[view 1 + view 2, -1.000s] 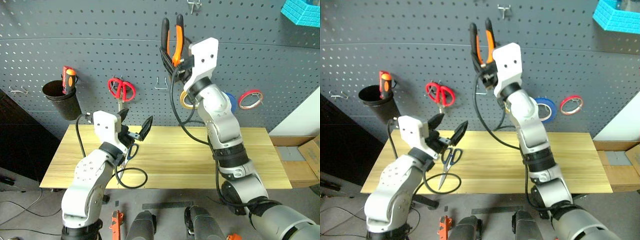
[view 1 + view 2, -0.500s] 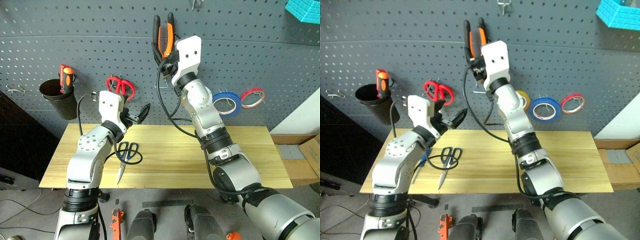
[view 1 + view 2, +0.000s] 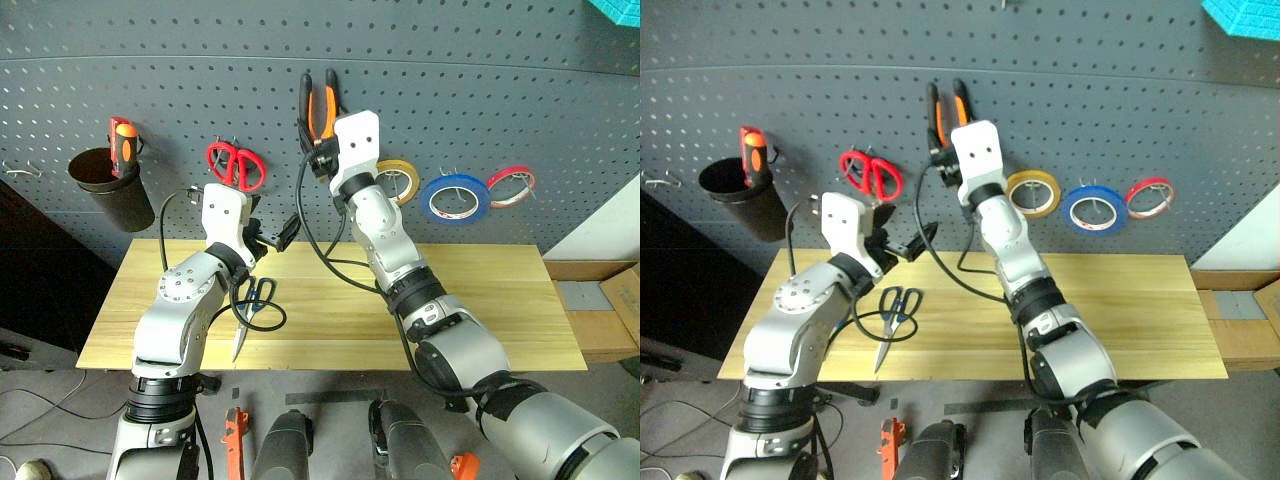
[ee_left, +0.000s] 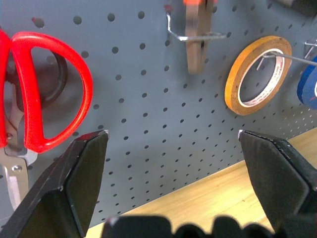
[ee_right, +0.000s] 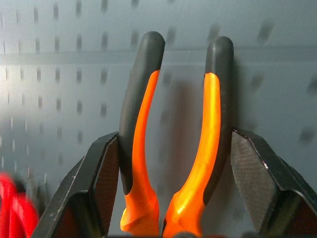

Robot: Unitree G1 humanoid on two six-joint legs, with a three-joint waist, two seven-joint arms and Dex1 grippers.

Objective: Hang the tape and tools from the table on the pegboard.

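The right gripper (image 3: 318, 150) squeezes the pliers (image 5: 174, 148) with handles up against the pegboard (image 3: 480, 90), likely so they can slip over a hook; the left gripper (image 4: 171, 186) is wide open and empty, ready for the scissors (image 3: 892, 312) lying on the table (image 3: 480, 300); the blue tape (image 3: 455, 197) already hangs.

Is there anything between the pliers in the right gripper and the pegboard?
Nothing visible. The right gripper holds the pliers handles up, their jaws in a wire hook on the pegboard. The red scissors and yellow roll hang off to either side.
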